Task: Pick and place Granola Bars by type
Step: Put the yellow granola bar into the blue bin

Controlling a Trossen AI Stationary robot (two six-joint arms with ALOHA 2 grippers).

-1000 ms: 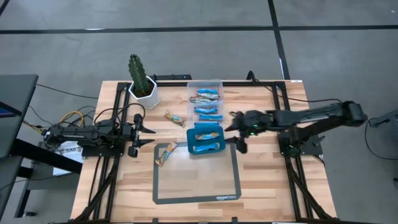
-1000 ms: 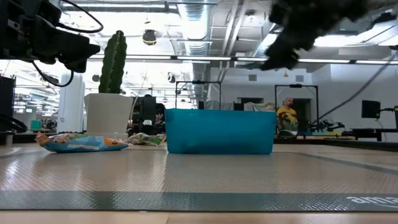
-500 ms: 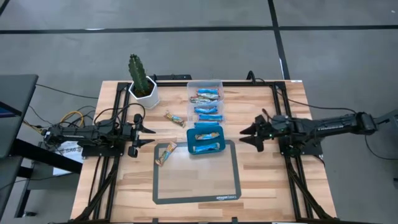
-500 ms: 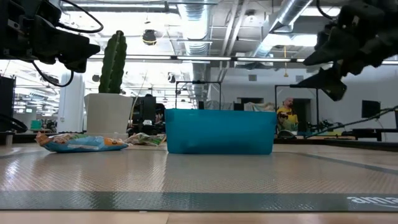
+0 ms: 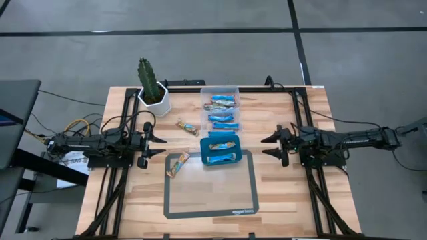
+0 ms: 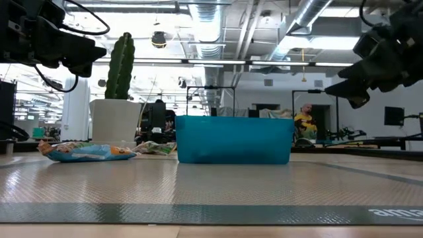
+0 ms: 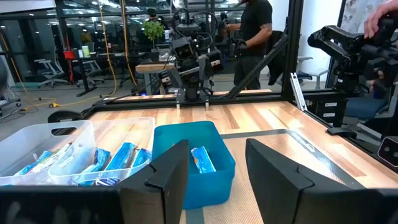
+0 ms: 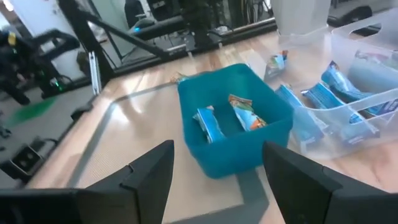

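So the clear plastic box (image 5: 221,107) at the far side of my wooden table (image 5: 287,193) has a stack of blue-and-white wrapped granola bars (image 5: 223,111) in it, and the teal rectangular tray (image 5: 204,152) just in front of it, touching the grey mat (image 5: 210,190), holds two more bars (image 8: 227,118) lying side by side. Two loose bars are outside the containers: a tan-and-blue one (image 5: 177,164) on the mat's left corner and another (image 5: 186,126) on bare wood between the white-potted cactus (image 5: 152,85) and the box.

My right gripper (image 5: 275,144) hangs above the table right of the tray, fingers spread wide, holding nothing and touching nothing. My left gripper (image 5: 157,145) sits at the left edge, also spread and empty, pointed at the tray.

From table height the tray wall hides its contents, and the loose bar behind the front one is mostly in view. There's a person (image 7: 254,25) in dark clothes in the room behind the table.
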